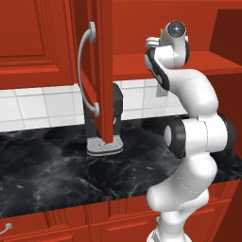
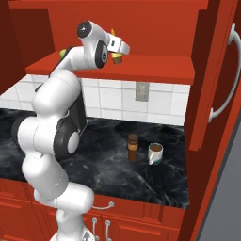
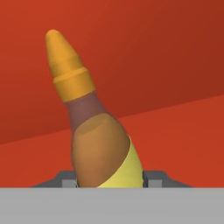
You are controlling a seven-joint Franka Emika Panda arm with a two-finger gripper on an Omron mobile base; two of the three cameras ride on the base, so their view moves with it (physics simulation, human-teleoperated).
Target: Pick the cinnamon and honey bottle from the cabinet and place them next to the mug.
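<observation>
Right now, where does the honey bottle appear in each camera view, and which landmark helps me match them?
Left base view: I cannot make out the honey bottle; the arm's upper links stand in front of the red shelf.
Right base view: upper middle, a small amber shape at the claw, above the red shelf.
Hand view: centre, tilted, its pointed orange top to the upper left.
Shared landmark: the red shelf.

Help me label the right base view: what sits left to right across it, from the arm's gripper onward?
Gripper at the honey bottle → cinnamon → mug → cabinet door handle.
</observation>
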